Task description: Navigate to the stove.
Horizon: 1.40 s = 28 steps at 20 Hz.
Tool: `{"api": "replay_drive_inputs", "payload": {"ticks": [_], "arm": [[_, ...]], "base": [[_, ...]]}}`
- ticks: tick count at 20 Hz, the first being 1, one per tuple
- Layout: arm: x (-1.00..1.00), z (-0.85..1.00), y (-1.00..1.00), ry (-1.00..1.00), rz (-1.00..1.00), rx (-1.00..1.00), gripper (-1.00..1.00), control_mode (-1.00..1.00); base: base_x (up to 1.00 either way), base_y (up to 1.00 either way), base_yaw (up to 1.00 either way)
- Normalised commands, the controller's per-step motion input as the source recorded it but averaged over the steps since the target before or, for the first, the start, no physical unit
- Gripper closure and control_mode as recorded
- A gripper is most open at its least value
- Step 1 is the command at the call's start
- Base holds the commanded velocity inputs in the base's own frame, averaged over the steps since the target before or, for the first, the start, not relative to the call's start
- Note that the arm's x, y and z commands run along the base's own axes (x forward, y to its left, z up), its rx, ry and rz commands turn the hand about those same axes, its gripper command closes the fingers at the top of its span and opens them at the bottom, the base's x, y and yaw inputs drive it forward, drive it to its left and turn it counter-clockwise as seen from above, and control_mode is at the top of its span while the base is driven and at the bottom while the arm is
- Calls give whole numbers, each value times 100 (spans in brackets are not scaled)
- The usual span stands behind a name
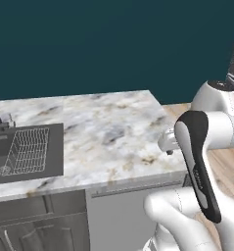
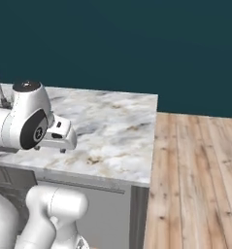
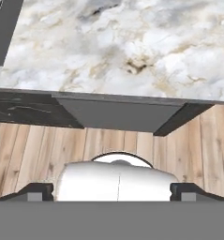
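Keep the arm tucked while you drive, since the stove lies somewhere beyond what you see here and you must steer the base to find it. The pincer (image 3: 111, 194) hangs over the marbled, glossy counter (image 1: 104, 132), its tips set wide apart and holding nothing. Off to its side sits a dark sink basin (image 1: 25, 152) with a wire rack (image 1: 26, 151); past the counter's square end runs plank floor (image 2: 195, 180).

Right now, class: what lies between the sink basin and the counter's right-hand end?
In the left base view, just bare marble countertop lies between the sink basin, which holds a wire rack, and the counter's end.
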Motion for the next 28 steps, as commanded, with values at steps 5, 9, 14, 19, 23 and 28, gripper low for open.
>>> {"api": "replay_drive_inputs", "payload": {"ticks": [5,9,14,19,23,28], "arm": [[0,0,0,0,0,0,-100,100],[0,0,0,0,0,0,-100,100],[0,0,0,0,0,0,-100,100],[0,0,0,0,0,0,-100,100],[0,0,0,0,0,0,-100,100],[0,0,0,0,0,0,-100,100]], "base": [[-22,100,0],[0,100,0],[3,100,0],[-1,100,26],[-9,100,65],[0,79,86]]}}
